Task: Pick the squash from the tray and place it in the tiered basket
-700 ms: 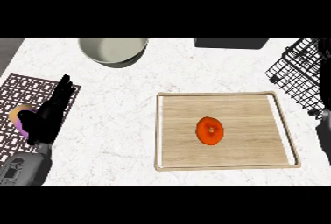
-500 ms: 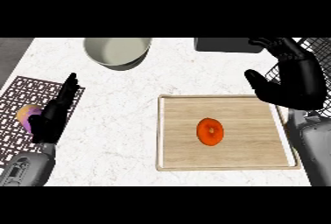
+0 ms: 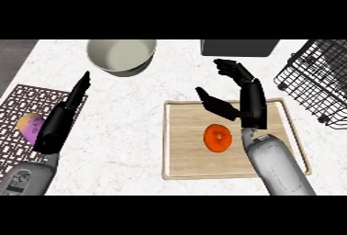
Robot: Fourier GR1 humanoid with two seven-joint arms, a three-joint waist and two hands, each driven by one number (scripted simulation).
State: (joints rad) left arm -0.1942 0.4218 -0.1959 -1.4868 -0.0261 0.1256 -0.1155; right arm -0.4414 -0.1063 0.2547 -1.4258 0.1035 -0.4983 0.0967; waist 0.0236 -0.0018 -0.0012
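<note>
An orange squash (image 3: pixel 217 137) lies near the middle of the pale wooden tray (image 3: pixel 187 160). My right hand (image 3: pixel 246 99) hangs above the tray's far edge, just beyond the squash, open with fingers spread and thumb held apart; it touches nothing. The black wire tiered basket (image 3: pixel 317 80) stands at the counter's right edge, partly cut off by the view. At the left of the counter my left hand (image 3: pixel 61 119) rests open, fingers straight and pointing away from me.
A grey round bowl (image 3: pixel 121 55) stands at the back left. A dark box (image 3: pixel 239 47) sits at the back centre. Left of my left hand lies a patterned brown mat (image 3: pixel 17 110) with a purple and yellow item (image 3: pixel 30 125) on it.
My right hand has come in from the right edge and moved left over the tray's far side. The left hand shifted slightly. The squash has not moved.
</note>
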